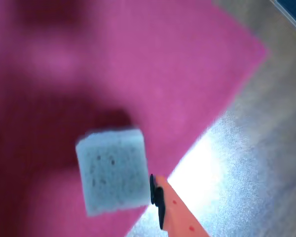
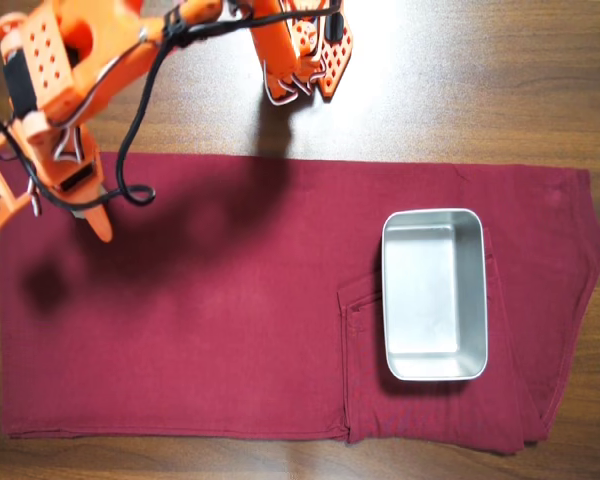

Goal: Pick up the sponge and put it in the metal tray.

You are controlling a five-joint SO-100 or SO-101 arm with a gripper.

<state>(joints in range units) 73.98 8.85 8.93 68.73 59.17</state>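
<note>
In the wrist view the sponge (image 1: 112, 170), a pale grey porous block, fills the lower middle and stands sharp against the blurred red cloth, with a dark shadow behind it. One orange finger (image 1: 175, 210) presses its black pad against the sponge's right side; the other finger is out of sight. My gripper (image 1: 138, 192) looks open around the sponge. Overhead, the gripper (image 2: 80, 205) hangs over the cloth's far left end, and the arm hides the sponge. The metal tray (image 2: 480, 290), a shiny and empty pan, lies on the cloth at the right, well away from the gripper.
A dark red cloth (image 2: 230, 320) covers most of the wooden table (image 2: 460, 80). The arm's orange base (image 2: 300, 45) stands at the top edge, and black cables run from it to the arm.
</note>
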